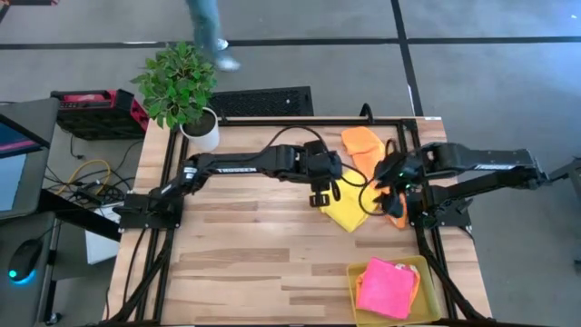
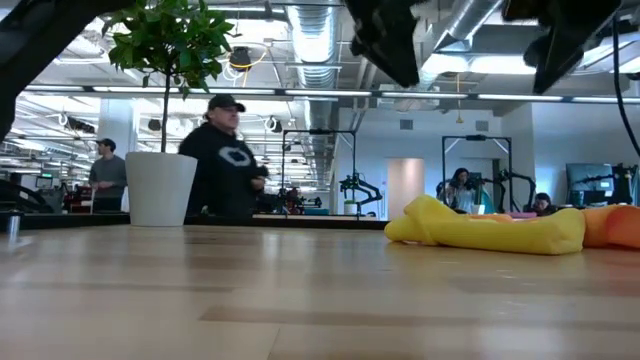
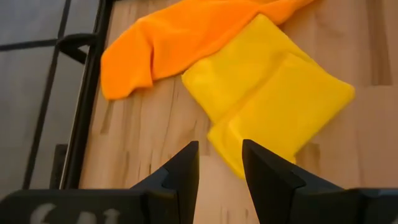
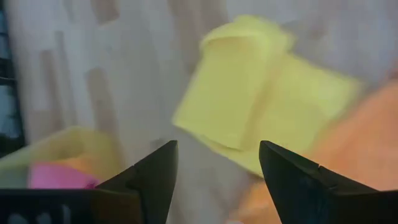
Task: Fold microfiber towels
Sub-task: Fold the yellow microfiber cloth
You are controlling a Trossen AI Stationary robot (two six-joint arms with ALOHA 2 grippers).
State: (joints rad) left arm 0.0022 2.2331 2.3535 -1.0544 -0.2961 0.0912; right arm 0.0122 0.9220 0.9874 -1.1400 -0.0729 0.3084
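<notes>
Yellow towel (image 1: 346,209) is lying part-folded on the bench (image 1: 254,254) at about 2 o'clock from centre, an orange towel (image 1: 363,145) touching it at its 12 o'clock. Left gripper (image 1: 320,196) is hovering just beside its 9 o'clock edge, fingers slightly apart, holding nothing; right gripper (image 1: 388,186) is hovering at its 3 o'clock, fingers wide, empty. Cloth looks light, limp, likely grippy; a loose corner seems the best hold. Pink towel (image 1: 388,287) is sitting in the tray (image 1: 356,269) at 5 o'clock. Open bench is lying toward 7 o'clock; the frame rail is running close at 3 o'clock.
</notes>
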